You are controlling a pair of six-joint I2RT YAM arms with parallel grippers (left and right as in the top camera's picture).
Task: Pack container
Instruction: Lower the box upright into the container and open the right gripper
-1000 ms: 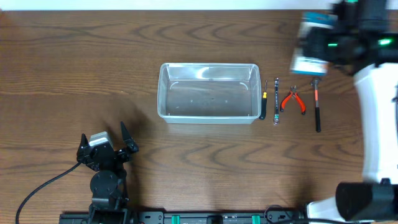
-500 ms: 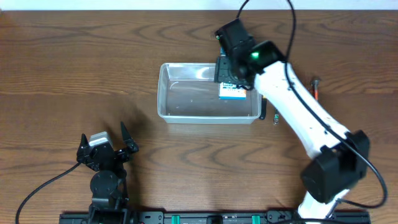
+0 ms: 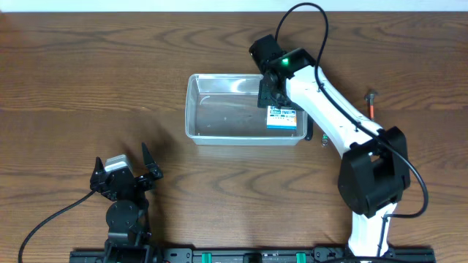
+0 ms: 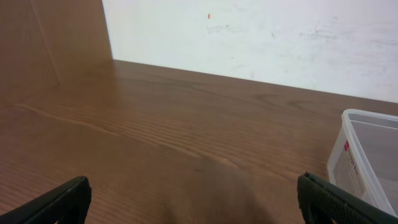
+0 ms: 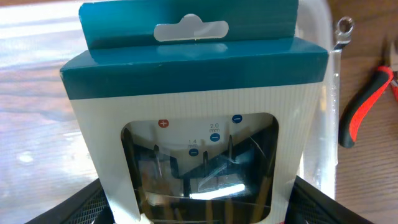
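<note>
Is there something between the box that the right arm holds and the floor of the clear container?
Nothing visible stands there. The blue-and-white box, held in the right jaws, is over the right end of the clear container, and the floor around it shows bare. The red-handled pliers lie outside its right rim.

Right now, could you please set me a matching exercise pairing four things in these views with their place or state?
Things:
1. container
2. blue-and-white box
3. left gripper
4. red-handled pliers

Place or state:
A. fingers open, holding nothing
B. lying on the table outside the container
C. clear plastic, mid-table
D. gripped by the right gripper

Pairs: 1-C, 2-D, 3-A, 4-B
</note>
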